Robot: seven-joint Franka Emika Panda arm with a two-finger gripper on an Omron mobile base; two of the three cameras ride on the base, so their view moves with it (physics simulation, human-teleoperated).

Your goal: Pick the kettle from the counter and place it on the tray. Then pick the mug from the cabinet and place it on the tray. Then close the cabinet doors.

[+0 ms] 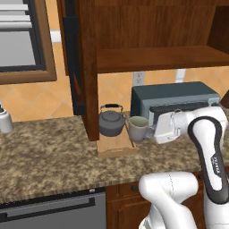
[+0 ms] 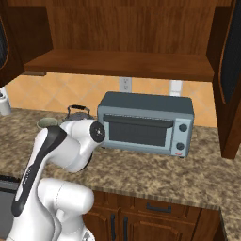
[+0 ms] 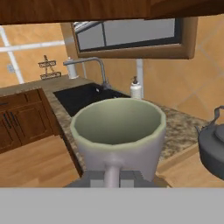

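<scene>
The pale mug (image 1: 138,128) hangs upright at the right edge of the light wooden tray (image 1: 115,146), and I cannot tell if it touches it. My gripper (image 1: 151,129) reaches in from the right and is shut on its handle. In the hand view the mug (image 3: 118,131) sits close up, its handle between my gripper's (image 3: 113,177) jaws. The dark grey kettle (image 1: 111,121) stands on the tray's far end, left of the mug, and shows at the right edge as the kettle (image 3: 212,148). The cabinet (image 1: 156,58) above has a bare shelf, with its doors (image 1: 74,58) swung open.
A grey toaster oven (image 1: 174,103) stands on the granite counter (image 1: 44,152) just behind my hand. The right cabinet door (image 2: 230,61) hangs open over the counter. A white bottle (image 1: 4,120) is far left. A sink (image 3: 87,98) with faucet lies beyond the mug.
</scene>
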